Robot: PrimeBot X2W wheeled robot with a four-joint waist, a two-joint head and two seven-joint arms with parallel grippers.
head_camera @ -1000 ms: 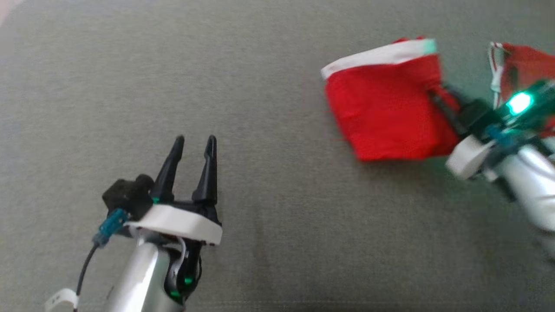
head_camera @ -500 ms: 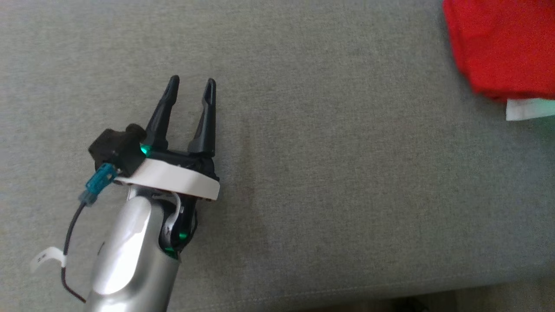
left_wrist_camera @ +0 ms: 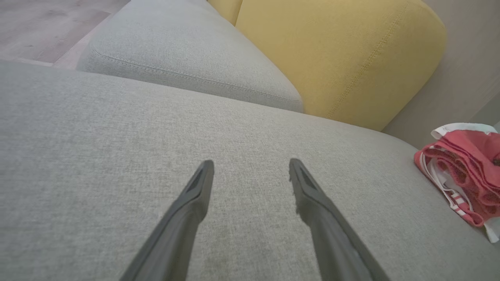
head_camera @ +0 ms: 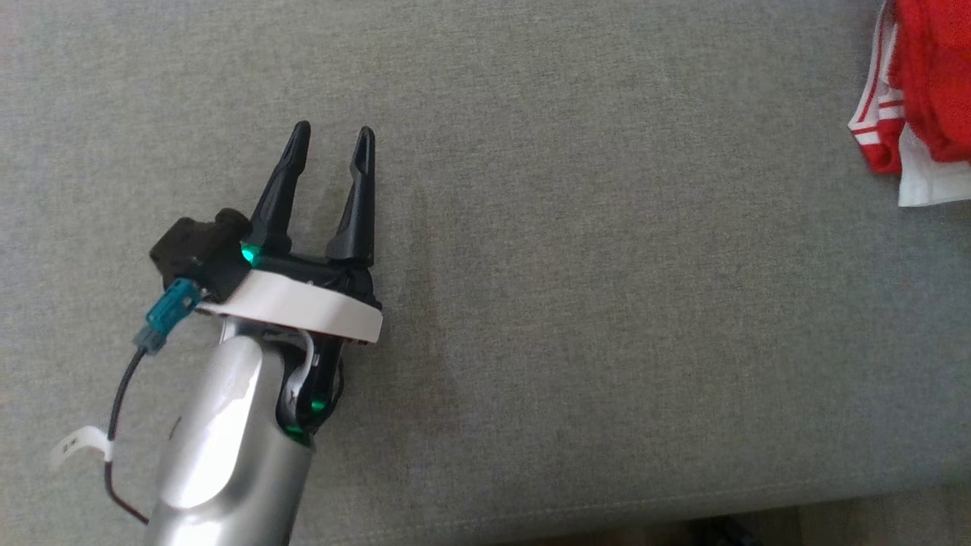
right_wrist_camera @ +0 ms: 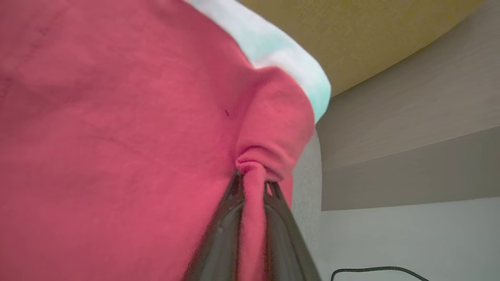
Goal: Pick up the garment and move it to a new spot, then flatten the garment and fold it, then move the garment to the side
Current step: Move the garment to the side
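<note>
The garment is red cloth with white trim and stripes, folded at the head view's far right edge on the grey sofa seat. In the left wrist view the garment lies folded in layers at the right. A pinched fold of the garment sits between the fingers of my right gripper, which is shut on it, the cloth hanging in front of that camera. My left gripper hovers open over bare seat at the left, far from the cloth, nothing between its fingers.
A yellow cushion and a grey cushion lie beyond the seat in the left wrist view. The seat's front edge runs along the bottom of the head view. A black cable lies on pale floor at the right wrist view's bottom.
The head camera has shifted. The garment and my right arm have gone from the right of the view to its far right edge, the arm now out of it.
</note>
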